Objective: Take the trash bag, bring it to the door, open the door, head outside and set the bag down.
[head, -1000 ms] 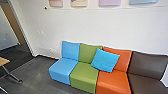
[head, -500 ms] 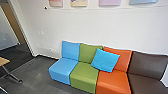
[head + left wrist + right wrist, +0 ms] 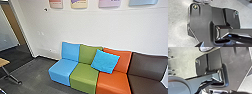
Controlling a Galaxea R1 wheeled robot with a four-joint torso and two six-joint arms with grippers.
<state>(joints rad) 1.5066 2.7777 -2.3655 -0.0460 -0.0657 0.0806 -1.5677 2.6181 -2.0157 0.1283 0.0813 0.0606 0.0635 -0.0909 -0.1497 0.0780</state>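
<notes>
Beyond the edge of my dark base plate, a crinkled greyish thing (image 3: 205, 1) peeks out in the left wrist view. A similar light, rumpled thing (image 3: 206, 48) is beside the plate in the right wrist view. Whether either is the trash bag I cannot tell. At the far left of the head view, a doorway (image 3: 25, 41) with a pale frame opens in the white wall, with a glass pane and a brown panel beyond it. How my two grippers stand cannot be made out.
Along the wall runs a sofa (image 3: 83, 75) in blue, green, orange and brown, with a bright blue cushion (image 3: 105, 61) on it. A table (image 3: 3, 61) with metal legs stands at the left edge. Metal legs with dark ends (image 3: 172, 70) stand near my base.
The head view has shifted slightly, with the wall posters and sofa now a little lower in it. The cushion rests in the same place on the sofa.
</notes>
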